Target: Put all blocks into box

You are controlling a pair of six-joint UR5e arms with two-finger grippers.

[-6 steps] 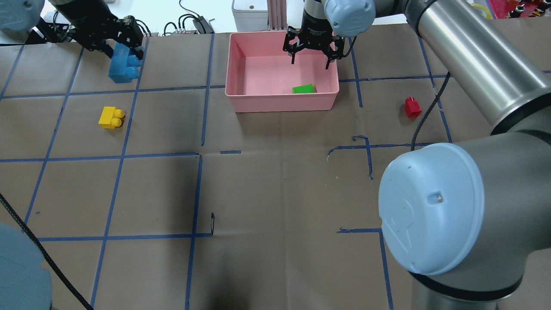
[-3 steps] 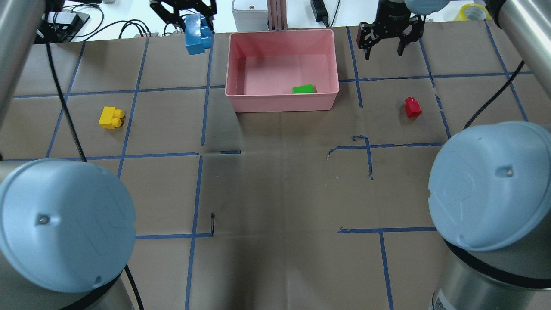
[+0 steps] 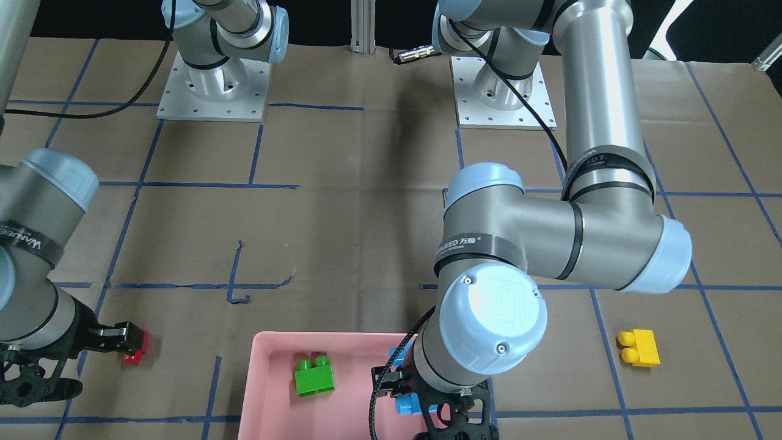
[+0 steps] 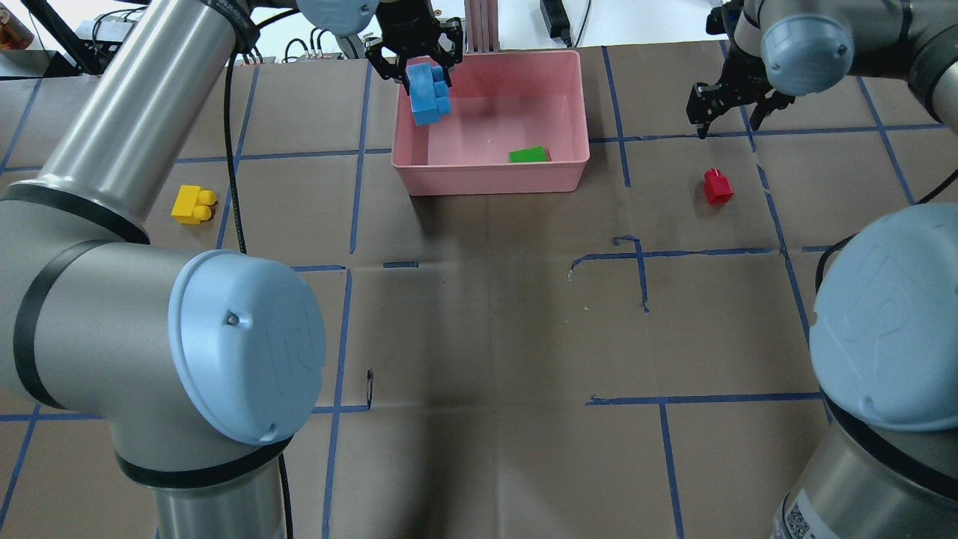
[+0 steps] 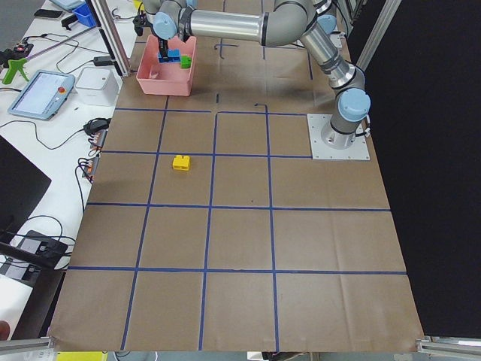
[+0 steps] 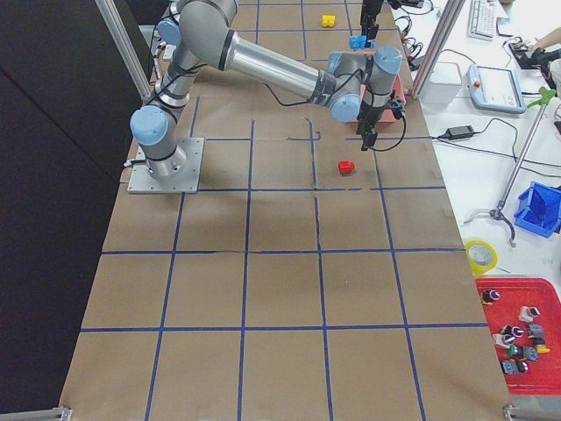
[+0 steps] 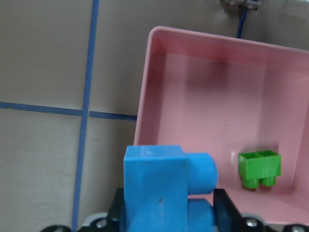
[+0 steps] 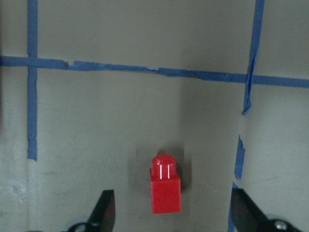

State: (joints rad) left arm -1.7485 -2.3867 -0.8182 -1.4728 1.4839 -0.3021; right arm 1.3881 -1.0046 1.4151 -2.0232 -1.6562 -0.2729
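— Where's your load?

— My left pincer [image 4: 428, 77] is clamped on the blue brick [image 4: 429, 97]. Seen from overhead, it hangs over the pink box [image 4: 490, 180] at its ten o'clock corner. The green brick [image 4: 528, 155] lies inside, down at five o'clock.

— And the other hand?

— My right pincer [image 4: 727, 123] is spread apart and empty, hovering near the red brick [image 4: 717, 186], which sits on the table [image 4: 486, 337] at three o'clock of the box. The yellow brick [image 4: 193, 204] lies out at nine o'clock, well apart.

— What worries you?

— The blue one hangs close to the wall. My wrist view puts it almost over the rim, so letting go here could clip the edge and tumble it outside. It also looks high, so a drop may bounce. On the right, the red brick is small, and an off-centre close could squirt it sideways.
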